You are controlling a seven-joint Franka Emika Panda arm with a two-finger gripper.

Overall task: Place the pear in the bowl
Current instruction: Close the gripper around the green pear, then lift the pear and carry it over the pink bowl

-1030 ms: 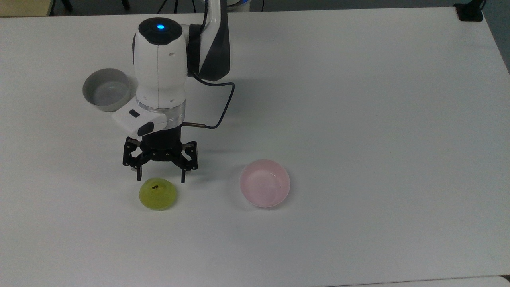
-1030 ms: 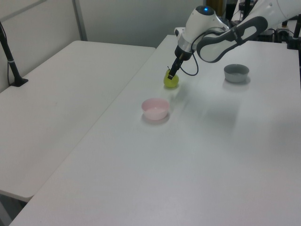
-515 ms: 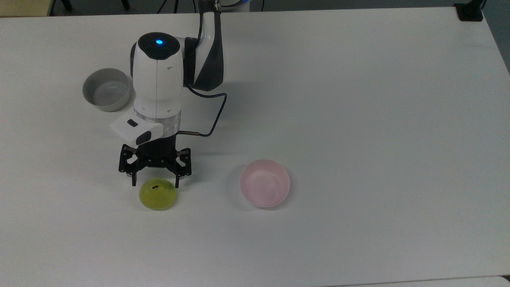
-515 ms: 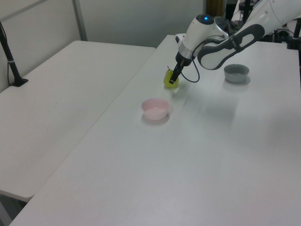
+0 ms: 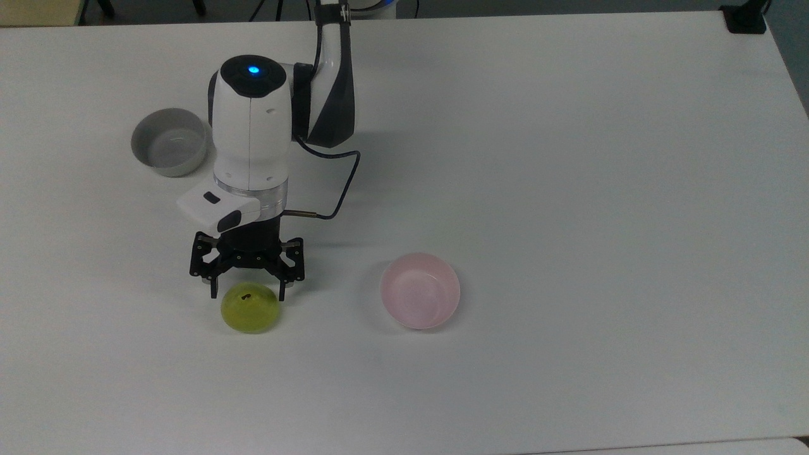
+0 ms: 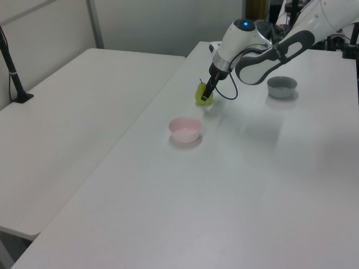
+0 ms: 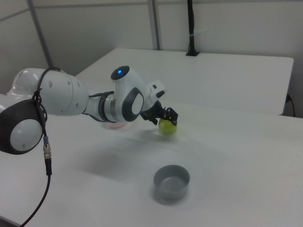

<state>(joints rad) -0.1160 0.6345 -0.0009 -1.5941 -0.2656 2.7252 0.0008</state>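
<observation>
The yellow-green pear (image 5: 250,311) rests on the white table (image 5: 569,189), stem spot up. My gripper (image 5: 248,294) is open, low over the pear's far side, with one black finger on each side of its top. In the left view the gripper (image 6: 206,97) overlaps the pear (image 6: 200,96). The right view has the gripper (image 7: 168,119) just above the pear (image 7: 166,127). The pale pink bowl (image 5: 420,291) stands to the top view's right of the pear, apart from it, with nothing inside; it also appears in the left view (image 6: 185,129).
A grey bowl (image 5: 169,150) stands at the top view's left, behind the arm, and is seen as well in the left view (image 6: 281,86) and the right view (image 7: 171,181). A black cable (image 5: 344,183) loops beside the wrist. A second table (image 6: 73,112) adjoins.
The gripper came down and closer to the pear in the first half second, then barely moved. Pear and both bowls stayed put.
</observation>
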